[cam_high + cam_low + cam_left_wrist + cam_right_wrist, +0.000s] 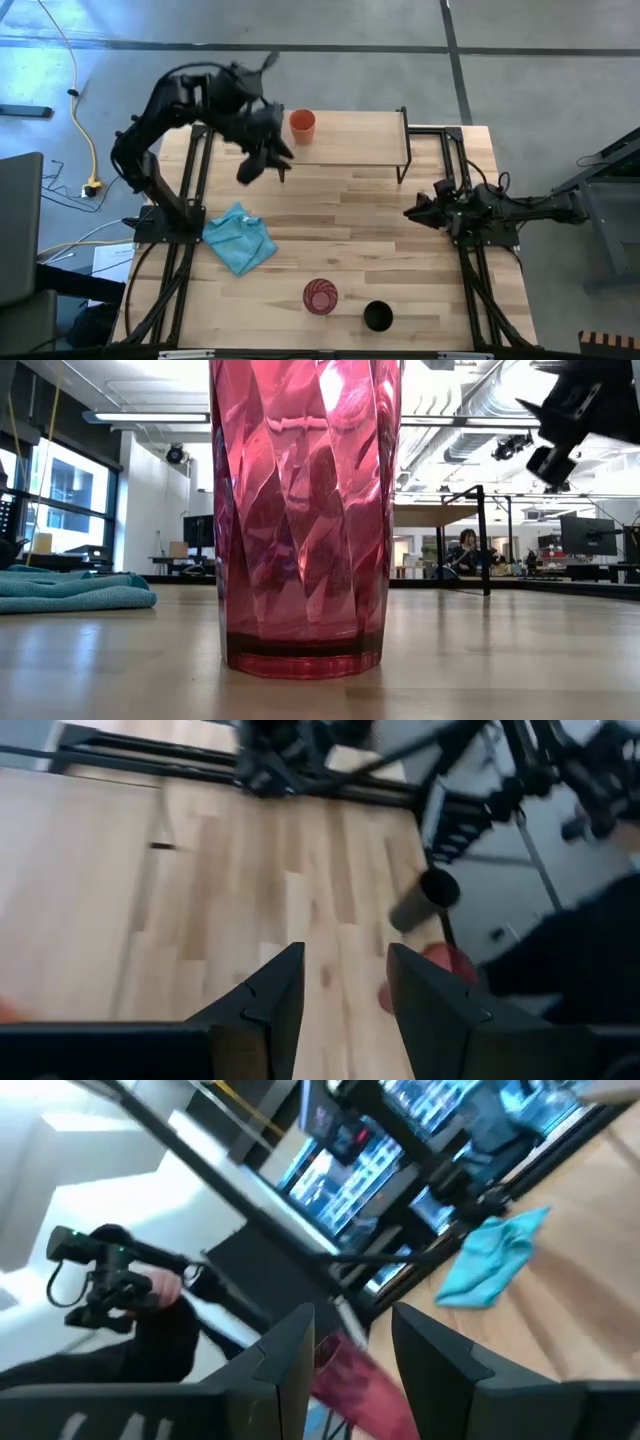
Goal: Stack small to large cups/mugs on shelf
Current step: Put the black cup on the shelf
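Notably, the left gripper (268, 165) hung empty w/ fingers spread, just beside the short orange plastic cup (302, 124) on the light-wood, black-legged shelf (350, 140). Risk: swinging could clip it. Ribbed pink-red translucent tumbler (320, 296) and black cup (377, 316) stood well away, touching nothing. Right gripper (412, 212) was moving, fingers parted.

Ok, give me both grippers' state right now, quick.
Left gripper: open, holding nothing, above the table beside the shelf.
Right gripper: open, holding nothing, moving over the table's right side.
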Controlling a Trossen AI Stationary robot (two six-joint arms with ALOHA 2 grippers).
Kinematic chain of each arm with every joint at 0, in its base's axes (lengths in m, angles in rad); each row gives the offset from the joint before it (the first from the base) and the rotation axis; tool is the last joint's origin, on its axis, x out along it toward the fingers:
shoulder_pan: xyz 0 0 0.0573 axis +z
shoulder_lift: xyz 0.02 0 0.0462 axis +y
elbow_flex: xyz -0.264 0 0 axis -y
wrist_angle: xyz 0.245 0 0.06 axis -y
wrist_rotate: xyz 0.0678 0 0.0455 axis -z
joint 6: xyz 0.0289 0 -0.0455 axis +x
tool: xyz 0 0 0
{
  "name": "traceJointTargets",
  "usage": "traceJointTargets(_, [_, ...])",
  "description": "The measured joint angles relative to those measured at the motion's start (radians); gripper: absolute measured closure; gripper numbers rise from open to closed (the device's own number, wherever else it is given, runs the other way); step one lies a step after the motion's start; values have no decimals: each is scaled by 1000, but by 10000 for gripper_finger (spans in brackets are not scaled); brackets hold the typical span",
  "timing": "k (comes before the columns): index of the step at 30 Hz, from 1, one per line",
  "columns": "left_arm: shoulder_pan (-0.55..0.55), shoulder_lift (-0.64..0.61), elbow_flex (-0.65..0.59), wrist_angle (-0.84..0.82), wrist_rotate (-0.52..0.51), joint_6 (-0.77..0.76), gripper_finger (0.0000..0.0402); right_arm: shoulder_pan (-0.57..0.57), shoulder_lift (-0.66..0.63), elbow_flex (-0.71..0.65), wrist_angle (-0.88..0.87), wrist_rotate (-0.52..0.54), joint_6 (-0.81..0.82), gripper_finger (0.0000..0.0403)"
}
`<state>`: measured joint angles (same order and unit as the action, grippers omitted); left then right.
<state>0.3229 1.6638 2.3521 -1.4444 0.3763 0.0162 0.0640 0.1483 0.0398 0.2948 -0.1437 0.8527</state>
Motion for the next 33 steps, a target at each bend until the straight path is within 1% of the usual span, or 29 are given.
traceJointTargets(3, [-69,1,-14,8,-9,-2,268,66,23,65,-16,48,-96,274])
traceJointTargets(8, [-140,1,-29,53,-10,-31,268,152,101,235,-29,134,-350,274])
traceJointTargets(11, [-172,1,-29,90,-13,-46,268,191,169,360,-132,163,-440,274])
traceJointTargets(13, [-189,1,-29,105,-12,-48,268,214,223,448,-258,180,-458,274])
traceJointTargets(18, [-232,1,-29,106,-32,-72,268,281,401,648,-616,213,-409,274])
traceJointTargets(20, [-252,1,-29,98,-32,-76,268,310,478,710,-709,214,-382,274])
traceJointTargets(22, [-280,1,-29,83,-54,-78,268,343,552,763,-761,214,-374,274])
traceJointTargets(25, [-327,1,-29,46,-125,-85,268,396,650,845,-777,219,-373,274])
traceJointTargets(27, [-357,1,-29,17,-174,-100,268,439,707,900,-803,250,-370,274])
traceJointTargets(30, [-400,-3,-29,-2,-240,-113,268,512,785,984,-917,317,-327,274])
traceJointTargets(33, [-434,-11,-29,-2,-304,-121,268,580,853,1042,-1063,362,-218,274])
